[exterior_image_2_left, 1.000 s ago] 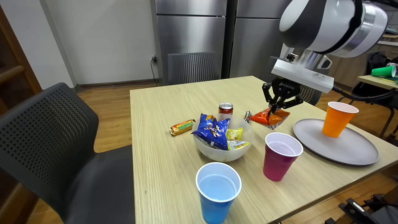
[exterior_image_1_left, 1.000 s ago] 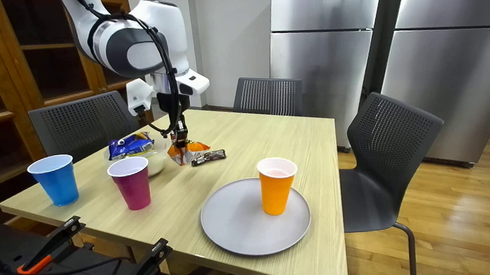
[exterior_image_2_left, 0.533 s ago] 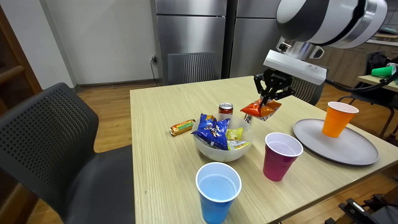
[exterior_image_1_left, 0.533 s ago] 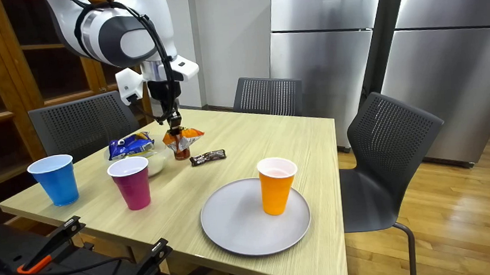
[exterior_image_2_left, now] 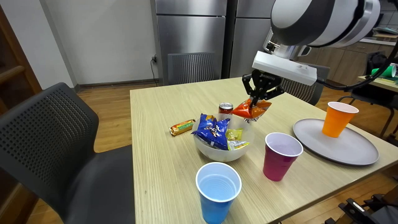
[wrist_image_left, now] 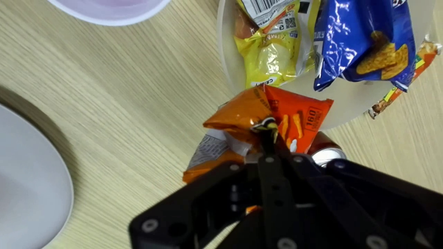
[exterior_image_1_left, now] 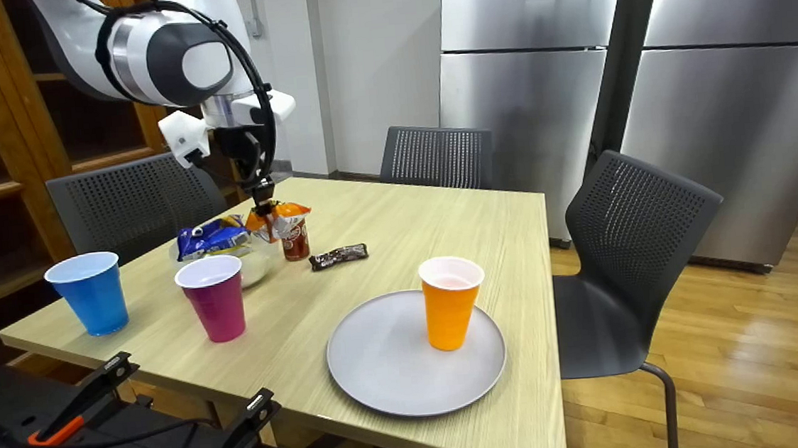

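Orange snack bag (wrist_image_left: 242, 116), pinched near its middle by the gripper (exterior_image_2_left: 253, 105), whose jaws are drawn tightly together on it. We see it held up above the desk (exterior_image_2_left: 164, 174), at the edge of a translucent white bowl (exterior_image_2_left: 219, 156); we cannot tell whether bag and bowl touch. On the bag's front we read the number 160 in a small box, near a picture of orange sticks; its silvery panel carries print too fine for us. The gripper's black body bears the name ROBOTIQ.

Inside the bowl lie a blue bag (wrist_image_left: 367, 41), showing golden chips, and a yellow packet (wrist_image_left: 273, 60) with YUMMY on it and what looks like CRISPY, the lettering upside down in the wrist view. Just beside the bowl stands a dark red can (exterior_image_1_left: 295, 245), its pale lettering too small to read. Near it lies a dark-wrapped bar (exterior_image_1_left: 339, 257); on another side of the bowl, a gold-wrapped roll (exterior_image_2_left: 182, 127) with a green label.

Farther out, we find a purple cup (exterior_image_2_left: 281, 158), a blue cup (exterior_image_2_left: 217, 200), and an orange cup (exterior_image_1_left: 451, 312) standing on a grey plate (exterior_image_1_left: 382, 368). Beyond the desk are dark chairs (exterior_image_1_left: 616, 264) and steel refrigerators (exterior_image_1_left: 526, 121).
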Controlling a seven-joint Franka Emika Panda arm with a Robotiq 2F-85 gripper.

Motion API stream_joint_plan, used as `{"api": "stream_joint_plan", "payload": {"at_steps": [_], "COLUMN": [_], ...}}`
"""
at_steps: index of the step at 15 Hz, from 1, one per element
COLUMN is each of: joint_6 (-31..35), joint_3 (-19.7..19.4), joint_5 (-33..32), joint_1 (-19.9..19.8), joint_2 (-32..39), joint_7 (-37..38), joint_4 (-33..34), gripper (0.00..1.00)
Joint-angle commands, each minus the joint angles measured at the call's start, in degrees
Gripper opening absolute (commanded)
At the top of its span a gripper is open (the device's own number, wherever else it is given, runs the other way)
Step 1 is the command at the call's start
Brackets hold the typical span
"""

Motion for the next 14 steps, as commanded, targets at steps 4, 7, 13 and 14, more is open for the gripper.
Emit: {"api": "stream_joint_plan", "payload": {"at_steps": [4,7,13,14], "joint_6": [-0.72,-1.16,-2.54,-3.06], "joint_3": [-1.63,-1.13,0.26,0.54], "joint_5": [-7.34,-8.88,-9.29,-9.28], "joint_1": [4.63,5.75,6.67,6.64], "joint_2": [-0.84,-0.81,-0.87,-0.66], "joint_7": [5.24,5.43,4.01,3.77], "joint_4": [0.43,0.50,0.44,0.51], "gripper": [0.00,0.00,0.00,0.00]}}
